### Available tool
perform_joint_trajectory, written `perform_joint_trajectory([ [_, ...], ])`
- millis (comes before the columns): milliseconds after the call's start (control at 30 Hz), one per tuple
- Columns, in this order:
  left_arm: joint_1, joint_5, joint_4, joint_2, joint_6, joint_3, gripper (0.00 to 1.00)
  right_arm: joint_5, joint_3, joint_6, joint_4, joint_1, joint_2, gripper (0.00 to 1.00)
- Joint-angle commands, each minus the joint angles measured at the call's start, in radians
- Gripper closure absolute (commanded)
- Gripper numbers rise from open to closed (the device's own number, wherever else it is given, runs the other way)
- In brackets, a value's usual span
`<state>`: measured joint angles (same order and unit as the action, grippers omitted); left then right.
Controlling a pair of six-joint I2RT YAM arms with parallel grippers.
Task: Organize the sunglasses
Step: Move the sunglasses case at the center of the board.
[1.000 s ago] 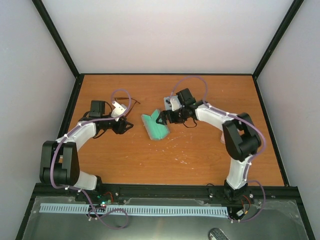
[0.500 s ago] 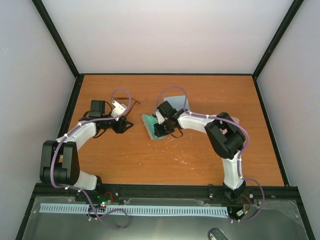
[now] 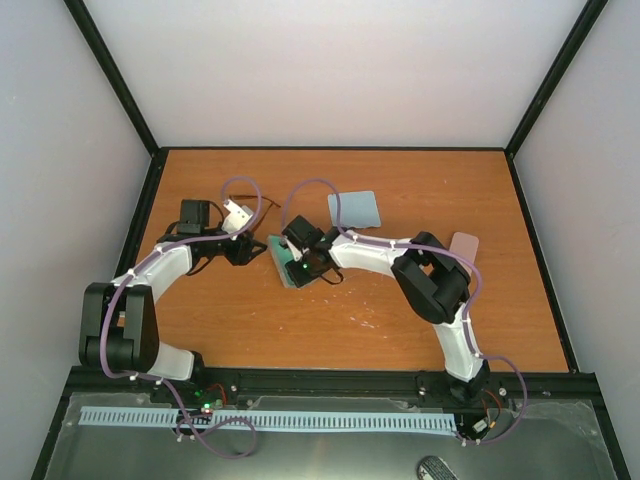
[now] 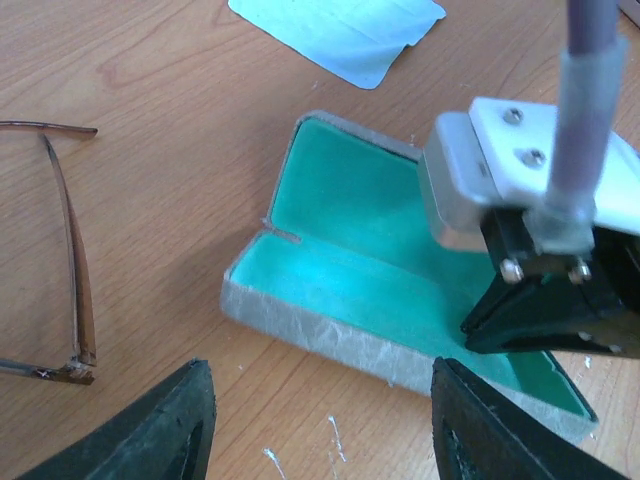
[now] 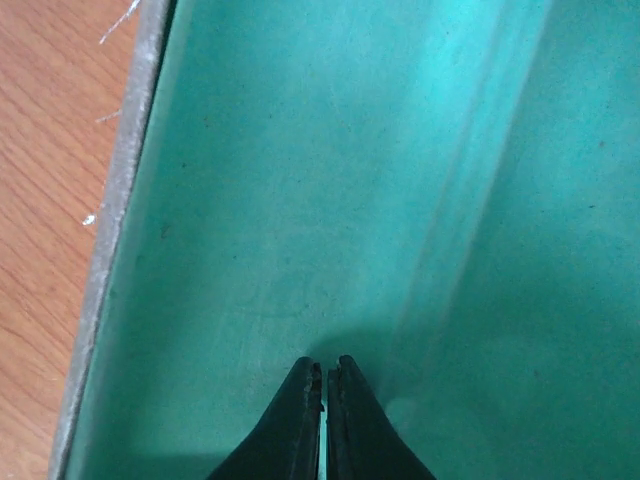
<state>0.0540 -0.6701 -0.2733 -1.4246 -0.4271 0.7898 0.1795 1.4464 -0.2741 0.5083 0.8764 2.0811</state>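
Note:
A dark brown thin-framed pair of sunglasses [image 4: 75, 260] lies unfolded on the table, left of an open grey case [image 4: 310, 335] with teal lining [image 5: 300, 180]. In the top view the sunglasses [image 3: 262, 207] show only as a thin line behind my left gripper. My left gripper [image 4: 325, 425] stands open just in front of the case's near wall, with nothing between its fingers. My right gripper [image 5: 323, 365] is shut, its tips down on the teal lining inside the case [image 3: 280, 262], and it holds nothing. From above, the left gripper [image 3: 257, 250] is left of the case and the right gripper [image 3: 297, 268] is over it.
A light blue cloth [image 3: 355, 208] lies flat behind the case, also seen in the left wrist view [image 4: 340, 30]. A pink case [image 3: 465, 243] sits at the right beside the right arm. The wooden table is ringed by black frame rails.
My right arm swung left and its gripper shut, ending inside the case. The case slid left toward the left gripper, and the blue cloth came into view. The left arm stayed put.

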Motion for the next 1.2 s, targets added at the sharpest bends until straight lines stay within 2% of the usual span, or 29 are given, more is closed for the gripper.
perform_joint_trajectory([
  [0,-0.005,-0.028,0.030,0.013,0.013,0.000,0.42,-0.159,-0.017,0.043,0.077,0.063,-0.003,0.94],
  [167,-0.005,-0.028,0.036,0.021,0.013,-0.010,0.42,-0.121,-0.031,0.027,0.017,0.065,-0.074,0.88],
  [500,-0.005,-0.032,0.054,0.048,0.013,-0.025,0.42,-0.090,0.040,0.070,0.128,0.127,0.082,0.90],
  [733,-0.005,-0.024,0.063,0.074,0.009,-0.039,0.42,-0.259,0.022,0.055,0.179,0.156,0.165,0.94],
  [900,-0.005,-0.012,0.071,0.097,0.010,-0.048,0.42,-0.541,0.007,0.031,0.240,0.152,0.184,0.97],
  [1067,-0.005,0.003,0.083,0.117,0.017,-0.056,0.42,-0.716,-0.001,0.013,0.278,0.136,0.232,0.97],
  [1167,-0.005,0.025,0.097,0.140,0.024,-0.064,0.42,-0.769,-0.017,0.020,0.264,0.107,0.250,0.97],
])
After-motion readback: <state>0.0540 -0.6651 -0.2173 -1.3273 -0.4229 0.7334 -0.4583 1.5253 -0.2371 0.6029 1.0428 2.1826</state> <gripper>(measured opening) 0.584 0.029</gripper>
